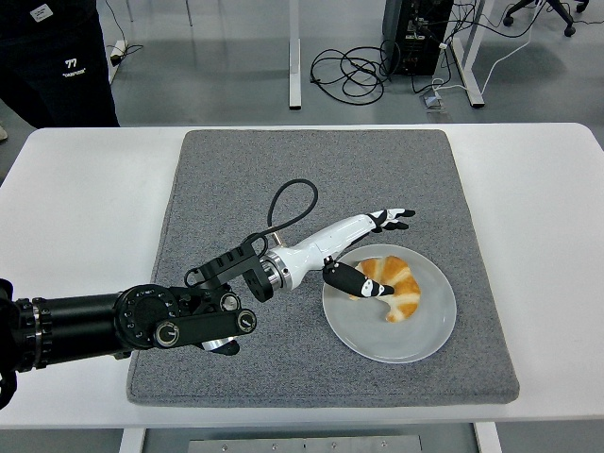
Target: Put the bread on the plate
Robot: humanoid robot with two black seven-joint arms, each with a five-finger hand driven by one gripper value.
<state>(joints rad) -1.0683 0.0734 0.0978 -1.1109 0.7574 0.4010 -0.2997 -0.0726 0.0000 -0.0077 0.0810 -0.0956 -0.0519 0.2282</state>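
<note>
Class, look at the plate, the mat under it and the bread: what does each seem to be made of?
Plate: looks like glazed ceramic or smooth plastic, pale and slightly glossy.
Mat: grey felt-like fabric, speckled and matte.
Bread: a baked croissant, golden-brown ridged crust; real or a replica cannot be told.

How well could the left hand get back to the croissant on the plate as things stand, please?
Probably yes. The left hand is open and hovers at the croissant, its thumb over the near end, and nothing on the plate stands between them.

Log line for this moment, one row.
left hand: open, beside bread | bread: on plate | right arm: out of view
</note>
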